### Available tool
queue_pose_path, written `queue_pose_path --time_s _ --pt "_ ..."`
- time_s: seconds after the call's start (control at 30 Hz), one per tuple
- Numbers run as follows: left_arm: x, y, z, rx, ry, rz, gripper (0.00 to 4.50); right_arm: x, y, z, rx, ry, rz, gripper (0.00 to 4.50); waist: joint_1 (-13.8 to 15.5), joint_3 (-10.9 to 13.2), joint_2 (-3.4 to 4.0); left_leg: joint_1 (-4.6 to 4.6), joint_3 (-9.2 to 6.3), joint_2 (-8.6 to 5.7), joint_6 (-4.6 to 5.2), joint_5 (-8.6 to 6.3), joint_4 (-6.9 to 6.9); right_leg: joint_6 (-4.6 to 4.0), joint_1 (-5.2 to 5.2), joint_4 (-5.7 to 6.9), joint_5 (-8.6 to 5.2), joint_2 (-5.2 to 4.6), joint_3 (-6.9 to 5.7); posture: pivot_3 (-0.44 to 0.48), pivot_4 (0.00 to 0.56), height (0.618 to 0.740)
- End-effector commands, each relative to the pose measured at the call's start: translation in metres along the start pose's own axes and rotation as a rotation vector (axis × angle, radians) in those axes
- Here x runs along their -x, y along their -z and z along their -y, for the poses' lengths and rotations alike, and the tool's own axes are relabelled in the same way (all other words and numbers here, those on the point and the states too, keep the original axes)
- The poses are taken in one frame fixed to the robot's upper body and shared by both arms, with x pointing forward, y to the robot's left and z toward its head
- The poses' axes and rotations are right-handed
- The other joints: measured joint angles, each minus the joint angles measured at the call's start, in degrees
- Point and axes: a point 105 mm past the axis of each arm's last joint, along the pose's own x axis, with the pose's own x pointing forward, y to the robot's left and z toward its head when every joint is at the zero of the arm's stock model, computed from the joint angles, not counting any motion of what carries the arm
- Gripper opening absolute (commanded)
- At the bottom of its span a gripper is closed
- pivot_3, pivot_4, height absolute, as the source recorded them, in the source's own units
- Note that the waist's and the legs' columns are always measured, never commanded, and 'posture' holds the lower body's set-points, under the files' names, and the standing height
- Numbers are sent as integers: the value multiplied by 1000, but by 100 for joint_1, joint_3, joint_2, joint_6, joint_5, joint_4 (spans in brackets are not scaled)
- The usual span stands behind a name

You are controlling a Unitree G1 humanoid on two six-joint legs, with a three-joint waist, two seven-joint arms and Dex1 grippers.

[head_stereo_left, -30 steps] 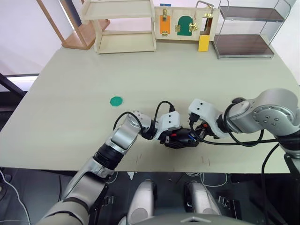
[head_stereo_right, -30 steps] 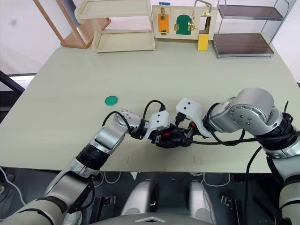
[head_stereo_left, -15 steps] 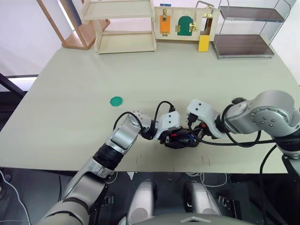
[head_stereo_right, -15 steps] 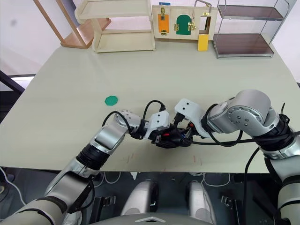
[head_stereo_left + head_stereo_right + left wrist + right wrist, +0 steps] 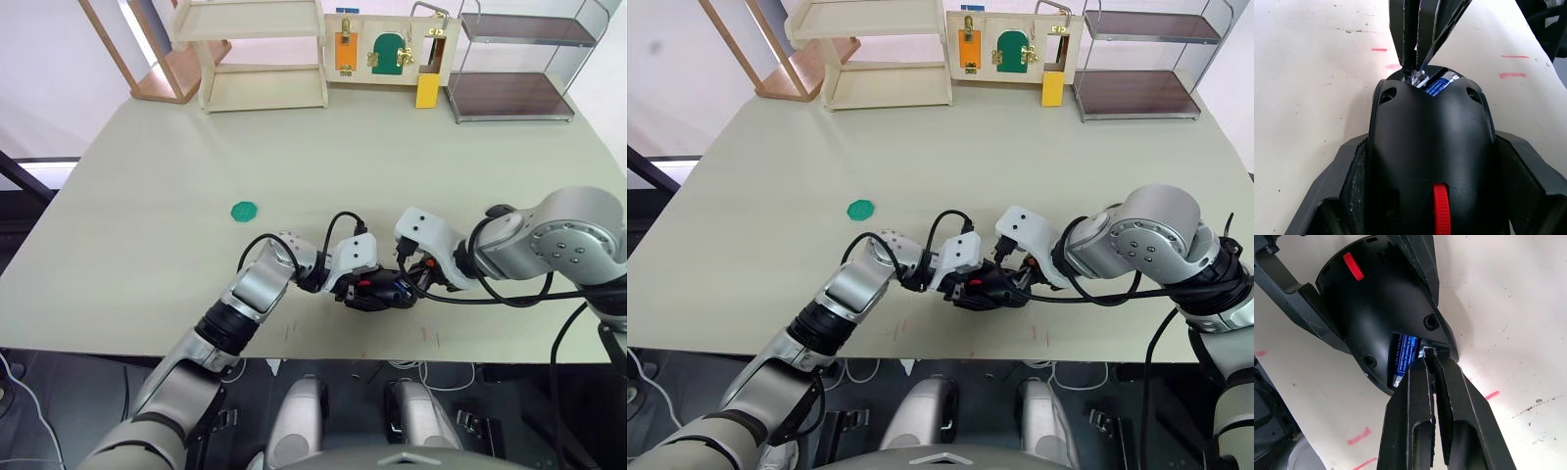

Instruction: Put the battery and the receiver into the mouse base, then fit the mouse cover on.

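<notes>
The black mouse base (image 5: 1430, 147), with its red wheel (image 5: 1440, 215), lies near the table's front edge. My left gripper (image 5: 377, 291) is shut on it, one finger (image 5: 1352, 181) on each flank. The blue battery (image 5: 1403, 357) lies in the hollow at the base's rear. My right gripper (image 5: 1427, 357) comes from the opposite side, its tips touching the rear rim beside the battery. It is shut on a tiny silvery-ended stub, the receiver (image 5: 1428, 352). The mouse cover is partly hidden behind my right arm.
A flat green disc (image 5: 242, 211) lies on the table to the left of the arms. A wooden shelf (image 5: 260, 54), a latch board (image 5: 384, 49) and a metal rack (image 5: 514, 64) line the far edge. The table's front edge (image 5: 323, 354) is close below the grippers.
The right wrist wobbled slightly left and back again. The left gripper and the mouse base have stayed in place.
</notes>
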Motion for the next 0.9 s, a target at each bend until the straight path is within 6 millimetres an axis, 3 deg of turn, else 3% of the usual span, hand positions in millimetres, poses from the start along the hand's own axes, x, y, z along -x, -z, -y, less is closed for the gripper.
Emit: queue_pose_path --time_s 0.03,0.9 --pt "-6 13 12 37 60 -43 2927 -6 20 -2 -13 -15 -95 0 0 0 0 0 0 0 0 0 0 0 0 0 0 0 0 0 150 740" --pt "-5 12 11 35 60 -41 2927 -6 6 3 2 42 -10 0 -13 -4 -2 8 1 0 0 0 3 -1 0 15 0 2 3 0 150 740"
